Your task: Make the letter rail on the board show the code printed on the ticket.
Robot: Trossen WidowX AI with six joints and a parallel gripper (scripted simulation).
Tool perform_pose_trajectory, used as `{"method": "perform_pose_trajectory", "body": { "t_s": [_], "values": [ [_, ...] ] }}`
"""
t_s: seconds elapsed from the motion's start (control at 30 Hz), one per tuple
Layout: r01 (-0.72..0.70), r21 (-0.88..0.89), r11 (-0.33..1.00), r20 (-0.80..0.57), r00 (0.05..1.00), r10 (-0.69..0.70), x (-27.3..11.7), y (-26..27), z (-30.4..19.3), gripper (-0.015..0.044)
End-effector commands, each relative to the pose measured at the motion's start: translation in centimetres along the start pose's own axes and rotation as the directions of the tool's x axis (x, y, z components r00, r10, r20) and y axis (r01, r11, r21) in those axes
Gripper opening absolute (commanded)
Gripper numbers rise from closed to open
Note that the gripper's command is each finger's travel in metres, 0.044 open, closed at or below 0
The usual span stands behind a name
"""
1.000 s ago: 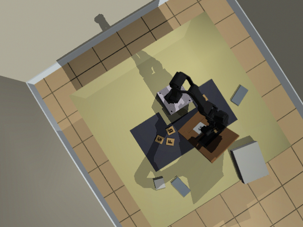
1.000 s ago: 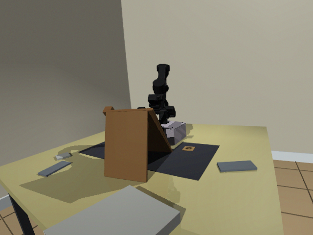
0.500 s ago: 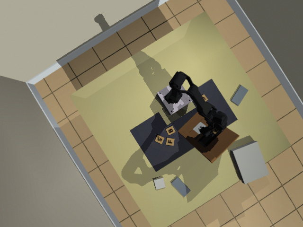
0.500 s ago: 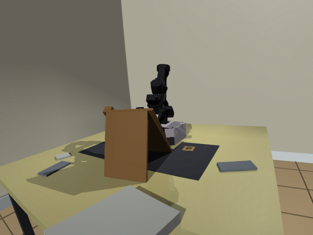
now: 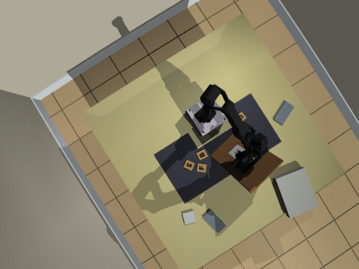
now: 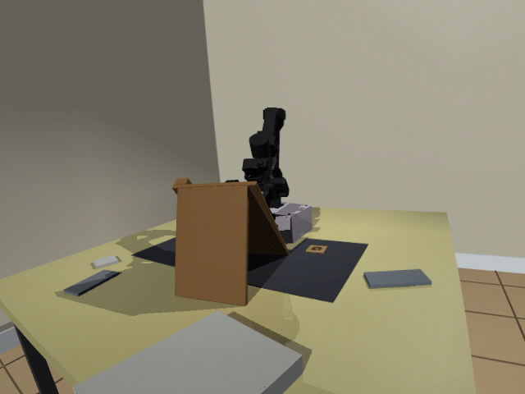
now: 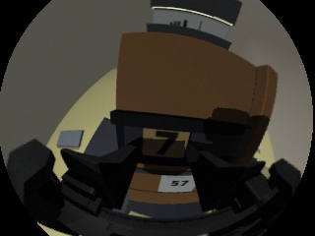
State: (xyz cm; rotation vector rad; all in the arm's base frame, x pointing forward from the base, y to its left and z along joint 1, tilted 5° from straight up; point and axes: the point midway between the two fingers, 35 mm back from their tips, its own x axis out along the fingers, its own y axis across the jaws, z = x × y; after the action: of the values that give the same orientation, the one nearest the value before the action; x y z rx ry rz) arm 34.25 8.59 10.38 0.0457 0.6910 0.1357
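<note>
My gripper [image 7: 164,143] is shut on the 7 tile [image 7: 166,143], upright in the wrist view, at the sloping brown board [image 5: 268,166] [image 6: 211,245] [image 7: 184,74]. A dark bar [image 7: 153,117] crosses just above the tile. Whether the tile sits in the rail is unclear; the exterior camera sees only the board's back. The ticket [image 7: 176,184] [image 5: 233,151] reads 57. On the dark mat [image 5: 262,124] [image 6: 317,275], left of the board in the top view, lie tile B [image 5: 202,154], tile F [image 5: 201,167] and a tile like 5 or S [image 5: 189,165]. Another tile [image 5: 242,116] [image 6: 317,249], partly hidden, lies beyond the arm.
A large grey box [image 5: 297,192] [image 6: 198,360] stands behind the board. One blue-grey slab [image 5: 283,112] [image 6: 397,277] [image 7: 70,138] lies off the mat; another slab [image 5: 213,221] [image 6: 92,282] lies near a small white block [image 5: 189,217] [image 6: 106,261] on the other side.
</note>
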Motion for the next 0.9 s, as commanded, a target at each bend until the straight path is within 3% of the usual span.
{"method": "perform_pose_trajectory", "body": {
  "t_s": [0.0,0.87],
  "values": [
    [-0.003,-0.002,1.0,0.008,1.0,0.003,-0.1,-0.2,0.2,0.0],
    [-0.002,-0.003,1.0,0.008,1.0,0.002,-0.1,-1.7,0.2,0.0]
  ]
}}
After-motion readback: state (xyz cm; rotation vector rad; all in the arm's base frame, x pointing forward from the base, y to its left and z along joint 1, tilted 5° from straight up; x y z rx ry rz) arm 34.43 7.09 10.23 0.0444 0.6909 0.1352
